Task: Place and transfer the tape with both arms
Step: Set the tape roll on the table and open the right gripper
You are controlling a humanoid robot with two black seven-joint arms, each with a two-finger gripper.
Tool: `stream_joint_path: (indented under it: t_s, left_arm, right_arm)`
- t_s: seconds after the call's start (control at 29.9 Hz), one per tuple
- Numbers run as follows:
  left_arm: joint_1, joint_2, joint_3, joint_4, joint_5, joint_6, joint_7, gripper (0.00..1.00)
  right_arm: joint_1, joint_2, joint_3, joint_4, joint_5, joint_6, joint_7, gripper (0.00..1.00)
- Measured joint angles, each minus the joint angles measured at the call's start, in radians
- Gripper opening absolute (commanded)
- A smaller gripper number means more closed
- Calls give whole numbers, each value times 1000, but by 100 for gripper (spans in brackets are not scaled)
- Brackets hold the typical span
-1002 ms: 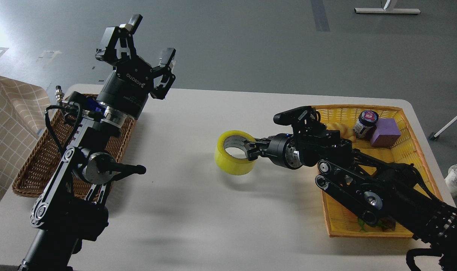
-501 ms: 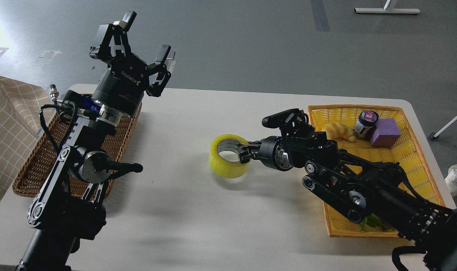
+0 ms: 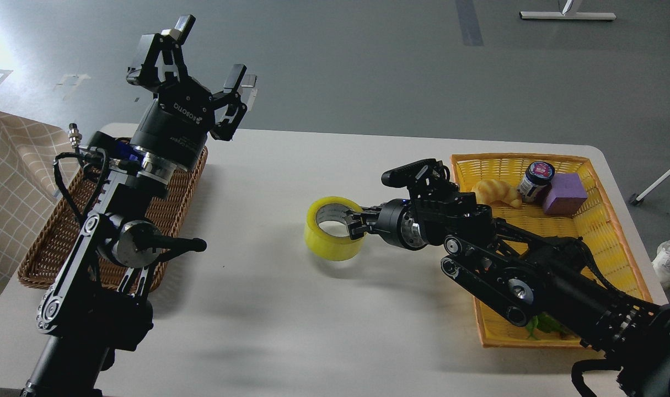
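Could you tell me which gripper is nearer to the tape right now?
Right. The right gripper is clamped on the near wall of the tape at mid-table; the left gripper hangs open, raised far to its left over the wicker basket.

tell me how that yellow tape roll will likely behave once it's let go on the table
The tape lies flat, hole up, so it will probably stay put rather than roll. Its ring looks stiff, since the right gripper pinches its wall without visible denting. Its glossy side may slide on the smooth table.

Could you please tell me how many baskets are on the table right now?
2: a brown wicker basket at the table's left edge, partly behind the left arm, and a yellow basket at the right edge, partly covered by the right arm.
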Motion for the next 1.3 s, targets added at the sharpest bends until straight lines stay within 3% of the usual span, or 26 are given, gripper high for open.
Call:
stream_joint_path:
  t_s: [0.17, 0.27, 0.3, 0.33, 0.4, 0.47, 0.5, 0.6, 0.94, 1.3]
  left_arm:
    - [0, 0, -1, 0, 0, 0, 0, 98]
    - [0, -5, -6, 0, 0, 0, 0, 98]
    - [0, -5, -8, 0, 0, 0, 0, 98]
    - [0, -6, -9, 0, 0, 0, 0, 98]
    - [0, -6, -10, 0, 0, 0, 0, 98]
    - [0, -6, -11, 0, 0, 0, 0, 98]
    - [0, -6, -11, 0, 0, 0, 0, 98]
    - [2, -9, -11, 0, 0, 0, -1, 98]
    - [8, -2, -19, 0, 0, -6, -1, 98]
    - [22, 8, -28, 0, 0, -15, -1, 98]
  right_arm:
    - [0, 13, 0, -18, 0, 0, 0, 0]
    - [0, 17, 0, -21, 0, 0, -1, 8]
    - [0, 17, 0, -21, 0, 0, -1, 15]
    - [0, 18, 1, -21, 0, 0, -1, 38]
    - [0, 18, 2, -23, 1, 0, -3, 61]
    - [-2, 18, 3, -31, 2, 0, -12, 73]
    - [-3, 18, 4, -35, 2, 0, -20, 83]
    - [-4, 18, 7, -50, 4, -24, -40, 92]
    - [36, 18, 124, -93, 17, -167, -49, 96]
    - [136, 18, 371, -28, 23, -185, -49, 100]
